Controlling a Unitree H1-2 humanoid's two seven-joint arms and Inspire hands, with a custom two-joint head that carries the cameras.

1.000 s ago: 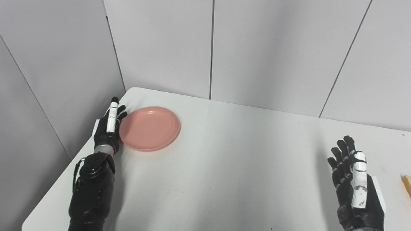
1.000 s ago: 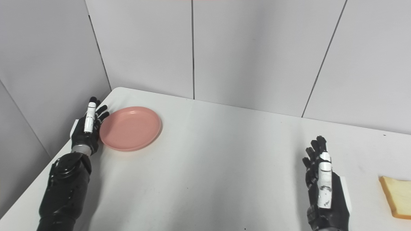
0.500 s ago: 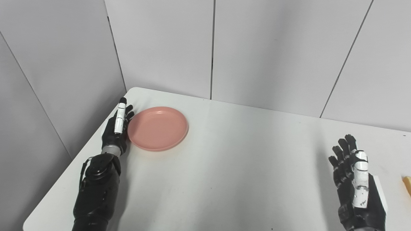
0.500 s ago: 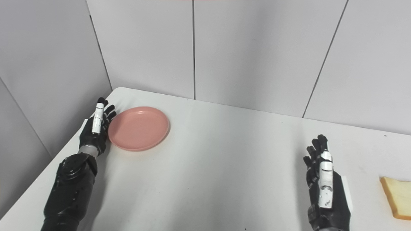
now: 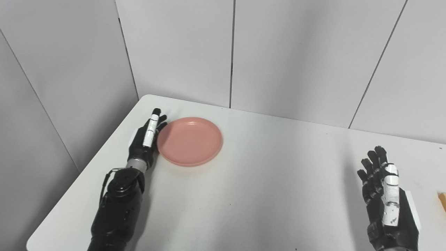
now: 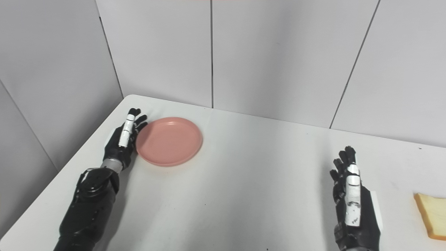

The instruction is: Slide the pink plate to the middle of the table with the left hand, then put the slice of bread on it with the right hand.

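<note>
Pink plate [image 6: 169, 141] left of centre | left hand [image 6: 122, 143] flat against rim, holding nothing (unpinned plate may spin away) | right hand [image 6: 352, 205] open, empty.

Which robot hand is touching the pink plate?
The left hand: its open fingers press against the left rim of the pink plate. The right hand is open too, but far from it, near the slice of bread.

One pink plate [image 6: 169, 141], one bread slice [image 6: 430, 216], one table [image 6: 244, 195] — two robot hands — left [image 6: 122, 143], right [image 6: 352, 205].
</note>
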